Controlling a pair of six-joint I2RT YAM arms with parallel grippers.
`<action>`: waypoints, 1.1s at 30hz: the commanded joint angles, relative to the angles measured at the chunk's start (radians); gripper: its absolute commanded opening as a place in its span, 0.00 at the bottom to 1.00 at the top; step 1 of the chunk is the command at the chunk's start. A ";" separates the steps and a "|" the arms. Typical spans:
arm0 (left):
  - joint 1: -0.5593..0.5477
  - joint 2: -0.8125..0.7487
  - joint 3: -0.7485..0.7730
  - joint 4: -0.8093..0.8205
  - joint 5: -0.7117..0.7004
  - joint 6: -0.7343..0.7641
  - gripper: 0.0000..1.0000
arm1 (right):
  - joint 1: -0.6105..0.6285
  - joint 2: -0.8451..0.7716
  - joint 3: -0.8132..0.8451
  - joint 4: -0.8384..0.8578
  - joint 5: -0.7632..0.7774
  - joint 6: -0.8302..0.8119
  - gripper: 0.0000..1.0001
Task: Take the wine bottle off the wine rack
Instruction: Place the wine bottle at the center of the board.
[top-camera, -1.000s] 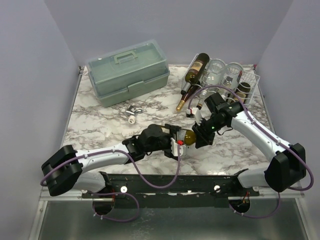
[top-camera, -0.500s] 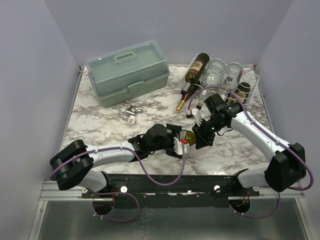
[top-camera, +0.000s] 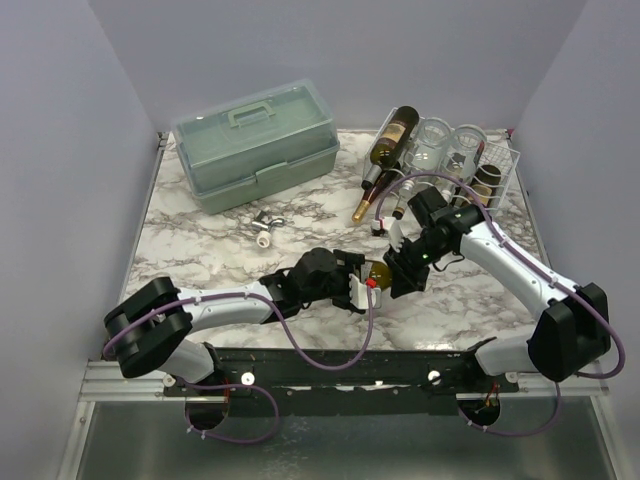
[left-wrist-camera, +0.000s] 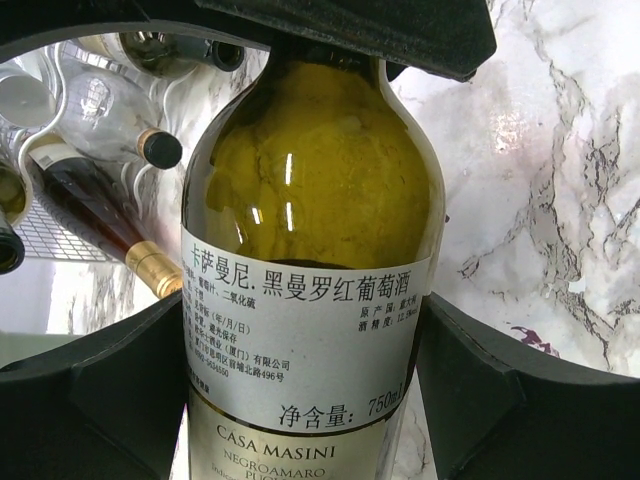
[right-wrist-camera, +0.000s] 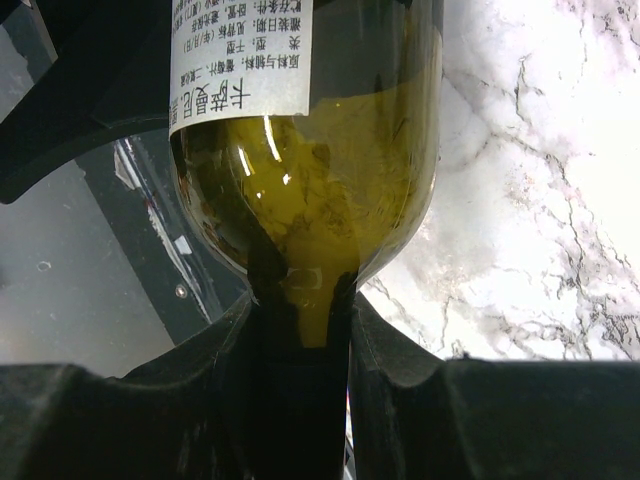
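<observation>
Top external view, L to R: grey-green toolbox (top-camera: 255, 140) is seen rear left on marble table (top-camera: 190, 255). Left gripper (top-camera: 358, 288) is set round the wine bottle (top-camera: 378, 272) body, fingers (left-wrist-camera: 100, 400) flanking the label (left-wrist-camera: 300, 330) both sides; whether it's clamped can't be told. Bottle is held near table centre, neck pinched by the closed right gripper (top-camera: 402, 262). Wine rack (top-camera: 505, 160), w/ other bottles (top-camera: 390, 140), is seen rear right, apart from the held bottle.

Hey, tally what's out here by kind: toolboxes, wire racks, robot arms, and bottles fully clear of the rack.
toolbox: 1
wine rack: 1
robot arms: 2, the left arm and the right arm
wine bottle clear of the rack: 1
Total: 5
</observation>
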 joint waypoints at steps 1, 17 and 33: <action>-0.001 0.017 0.026 0.018 -0.018 0.010 0.50 | 0.007 0.004 0.002 0.060 -0.102 -0.004 0.00; -0.007 0.027 0.020 0.025 0.027 -0.110 0.00 | 0.007 0.042 -0.010 0.068 -0.123 0.008 0.60; -0.005 -0.032 -0.042 0.118 0.021 -0.296 0.00 | -0.074 -0.048 0.151 -0.073 -0.249 -0.052 0.85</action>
